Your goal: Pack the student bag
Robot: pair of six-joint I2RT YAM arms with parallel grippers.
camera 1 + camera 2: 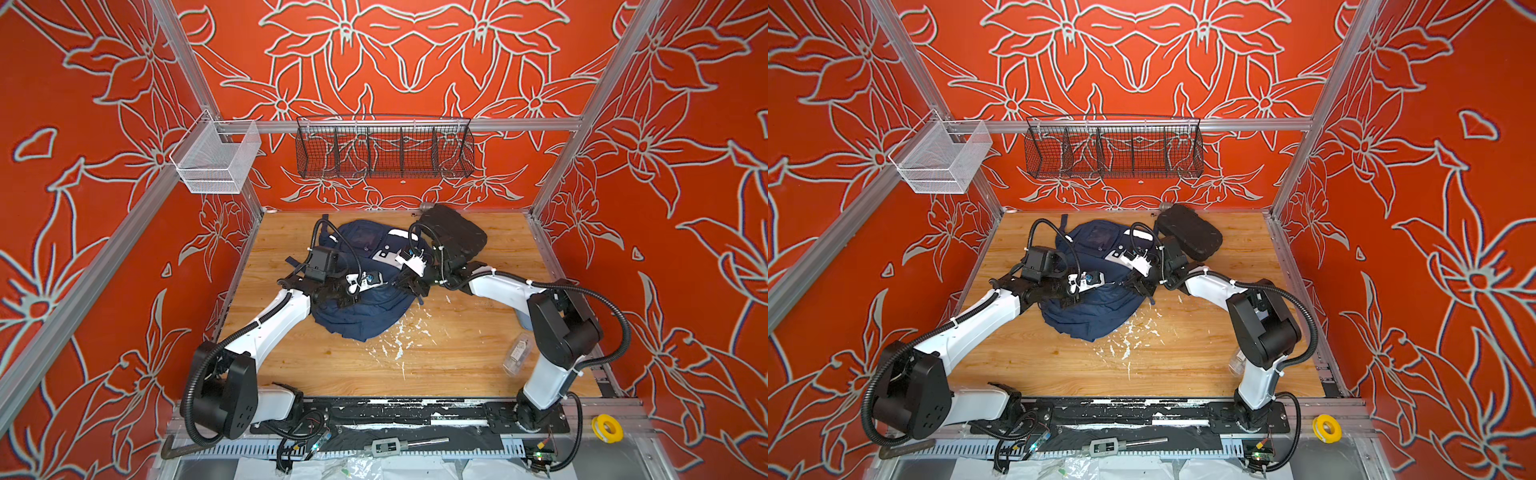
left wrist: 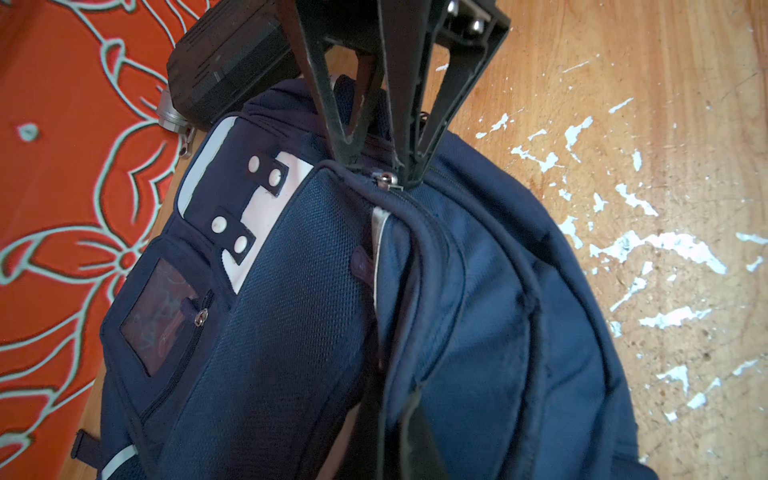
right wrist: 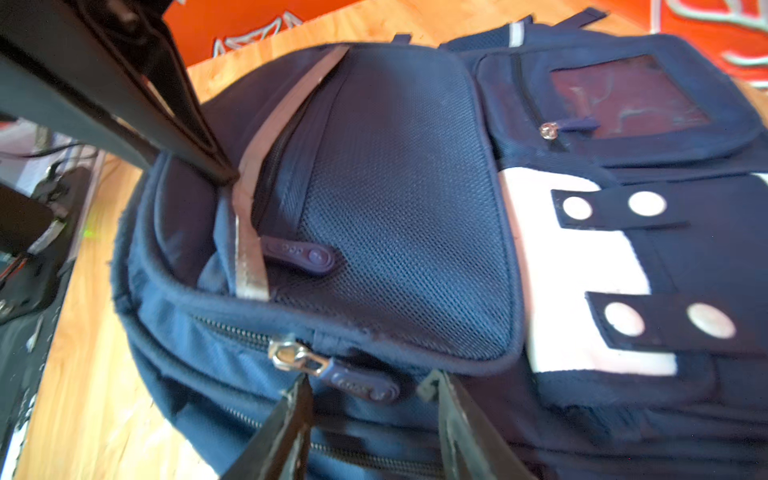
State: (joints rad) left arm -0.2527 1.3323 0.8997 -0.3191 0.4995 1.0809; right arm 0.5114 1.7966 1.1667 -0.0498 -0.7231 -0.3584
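Observation:
The student bag (image 1: 365, 316), a navy backpack with a white patch (image 3: 573, 266), lies front up at the back middle of the wooden table (image 1: 457, 365). My left gripper (image 3: 223, 178) is shut on a fold of its fabric beside the thin reflective stripe (image 3: 249, 249); in the top views it (image 1: 358, 296) lies over the bag's left middle. My right gripper (image 3: 368, 395) is open, its fingertips (image 3: 301, 395) on either side of a rubber zip pull (image 3: 361, 384) without touching it. The metal slider (image 2: 386, 178) lies just beyond them. That zip is closed along what shows.
A black oval hard case (image 1: 457, 237) lies against the bag's back right, a small silver part (image 2: 170, 116) beside it. A clear plastic item (image 1: 517, 353) lies by the right arm. White flecks (image 1: 399, 340) mark the wood. A black wire basket (image 1: 384, 149) and a white one (image 1: 216, 162) hang on the rails.

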